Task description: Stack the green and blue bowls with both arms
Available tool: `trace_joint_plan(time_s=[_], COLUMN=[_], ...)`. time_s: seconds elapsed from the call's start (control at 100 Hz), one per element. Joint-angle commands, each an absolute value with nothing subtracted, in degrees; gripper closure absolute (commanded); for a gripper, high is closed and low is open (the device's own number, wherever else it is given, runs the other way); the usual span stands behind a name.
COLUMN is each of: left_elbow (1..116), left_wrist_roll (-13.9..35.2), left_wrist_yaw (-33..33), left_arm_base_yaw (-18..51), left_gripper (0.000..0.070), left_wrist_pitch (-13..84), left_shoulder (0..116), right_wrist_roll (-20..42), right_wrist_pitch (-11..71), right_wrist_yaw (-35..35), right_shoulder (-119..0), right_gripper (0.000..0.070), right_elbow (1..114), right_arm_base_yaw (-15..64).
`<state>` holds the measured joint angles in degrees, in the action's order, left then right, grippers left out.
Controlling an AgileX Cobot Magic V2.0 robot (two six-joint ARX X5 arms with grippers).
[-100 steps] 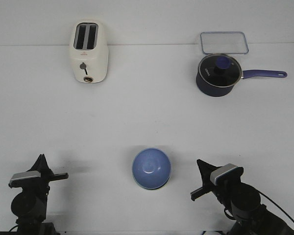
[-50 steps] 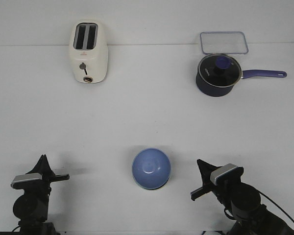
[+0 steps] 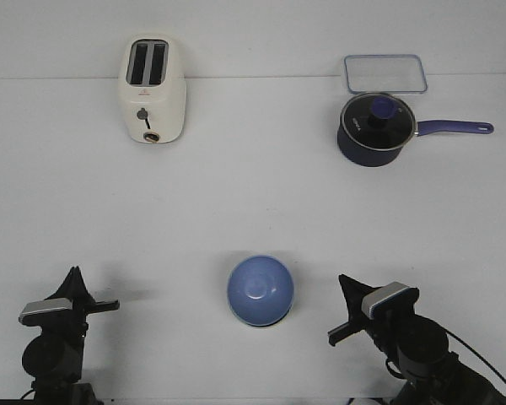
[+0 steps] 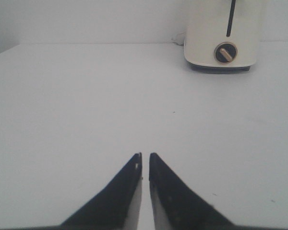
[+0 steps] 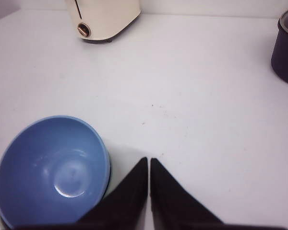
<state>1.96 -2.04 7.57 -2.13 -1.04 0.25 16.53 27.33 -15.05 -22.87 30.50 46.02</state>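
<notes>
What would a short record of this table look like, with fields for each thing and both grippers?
blue bowl: upright, near the table's front middle, nested in a second bowl; only a thin greenish rim shows
left gripper: shut, empty, apart from the bowls
right gripper: shut, empty, beside the bowls
toaster: back left
saucepan: back right, lid on, handle pointing right
clear tray: behind the saucepan
stacking: looks done
</notes>
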Motion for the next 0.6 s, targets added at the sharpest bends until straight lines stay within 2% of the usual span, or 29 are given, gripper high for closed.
trace_joint_plan(time_s=[0.0,0.15,0.27,0.34,0.44,0.59], left_elbow=[0.8,0.8,0.8,0.8,0.8,0.8], left_wrist_roll=[-1.91,-1.91,-1.91,-1.91,-1.91,-1.91], left_wrist_yaw=[7.46,7.49,7.49,7.46,7.49,7.49], left_arm_base_yaw=[-2.17,-2.17,-2.17,-2.17,-2.17,-2.17], left_gripper=[0.0685,0.0685,0.0685,0.0685,0.0685,0.0685], left_wrist_pitch=[-1.8,-1.83,-1.83,-1.83,-1.83,-1.83], left_shoulder=[0.16,0.16,0.16,0.16,0.16,0.16], right_wrist_roll=[16.6,16.49,7.35,4.58,0.43,-2.09], right_wrist_pitch=[26.59,26.57,25.91,24.01,18.02,9.13], right_wrist_yaw=[-15.05,-15.07,-16.51,-15.22,-10.09,-6.39], right_shoulder=[-22.81,-22.81,-22.37,-21.1,-16.95,-8.84], right_gripper=[0.069,0.069,0.069,0.069,0.069,0.069], right_elbow=[30.94,30.94,30.83,29.71,25.19,14.98], right_arm_base_yaw=[46.54,46.54,42.78,36.62,23.64,8.16])
